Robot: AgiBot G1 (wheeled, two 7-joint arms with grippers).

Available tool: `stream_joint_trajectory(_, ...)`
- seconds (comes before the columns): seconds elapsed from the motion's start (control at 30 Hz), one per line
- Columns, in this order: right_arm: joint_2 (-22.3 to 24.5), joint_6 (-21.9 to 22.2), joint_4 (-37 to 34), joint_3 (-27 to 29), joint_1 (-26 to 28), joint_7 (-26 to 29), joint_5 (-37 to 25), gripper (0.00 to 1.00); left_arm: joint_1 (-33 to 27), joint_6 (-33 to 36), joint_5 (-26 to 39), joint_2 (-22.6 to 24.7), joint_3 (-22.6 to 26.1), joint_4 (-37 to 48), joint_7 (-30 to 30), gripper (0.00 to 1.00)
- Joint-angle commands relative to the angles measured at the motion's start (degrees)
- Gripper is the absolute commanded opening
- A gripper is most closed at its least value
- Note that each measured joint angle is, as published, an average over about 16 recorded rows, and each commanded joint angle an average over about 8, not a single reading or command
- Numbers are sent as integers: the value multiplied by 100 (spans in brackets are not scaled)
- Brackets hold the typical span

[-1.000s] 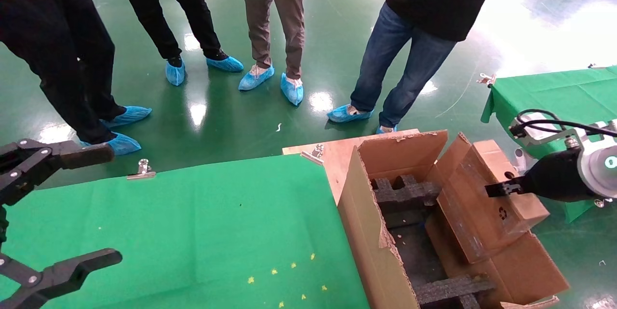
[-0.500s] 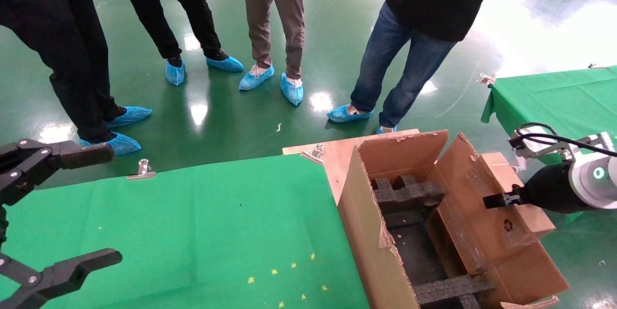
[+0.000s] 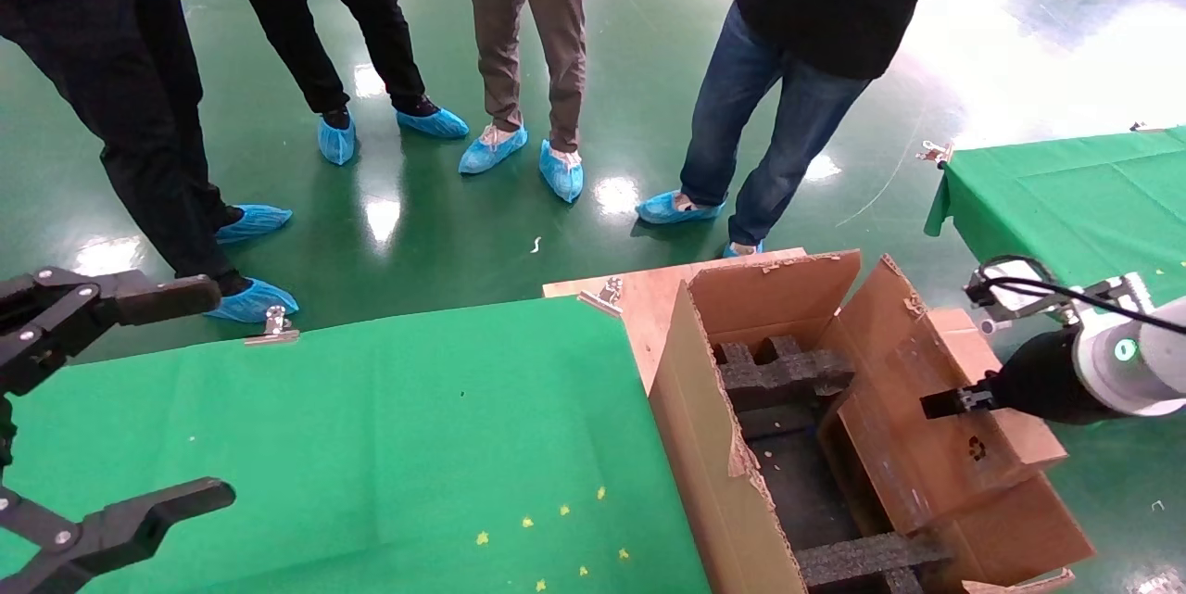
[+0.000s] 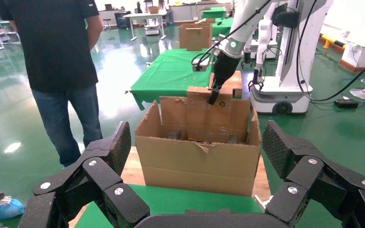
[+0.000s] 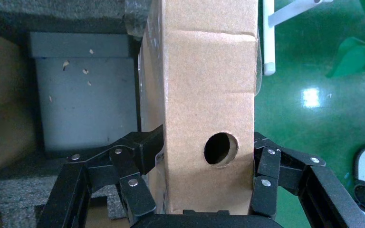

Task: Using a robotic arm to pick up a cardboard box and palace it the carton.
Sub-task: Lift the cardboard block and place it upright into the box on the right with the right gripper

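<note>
The right hand [image 5: 209, 190] is clamping the cardboard box [image 3: 936, 427] across its narrow width, one black finger [image 5: 145, 152] pressing on each broad face, just beside the round hole [image 5: 220, 148] in the narrow end. In the head view the box is standing on edge, tilted, with its lower part sitting inside the right side of the carton [image 3: 723, 473] and its upper end leaning out over the right flap [image 3: 1019, 520]. The black foam inserts [image 3: 783, 372] are sitting at the carton's two ends, so the box appears to be going into the gap between them.

The box is looking light and fairly stiff: the corrugated faces are not visibly buckling under the grip. Its glossy taped sides are likely slippery, so a hold on the bare cardboard near the hole seems safer than on the tape. Gripping one end of a long flat box leaves it free to swing, and its lower corner could catch on the ragged wall or the foam.

The left hand [image 3: 93, 418] is hanging with its fingers spread wide apart above the near left part of the green table [image 3: 389, 446], holding nothing and well away from the carton.
</note>
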Motion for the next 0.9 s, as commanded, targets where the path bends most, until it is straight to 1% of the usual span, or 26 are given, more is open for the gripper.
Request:
stream_joint_trajectory(0.03,-35,38,-1,-27,-48,36,-53,0,0,0,0,0,0,0,0,100)
stream_joint_trajectory(0.53,-476,467,-68,-244,-533,586,-651,0,0,0,-1,0,1,0,0,100)
stream_joint_trajectory(0.9,-737,941,-313,-341,-912,877,-942,0,0,-1,-1,-1,1,0,1,100)
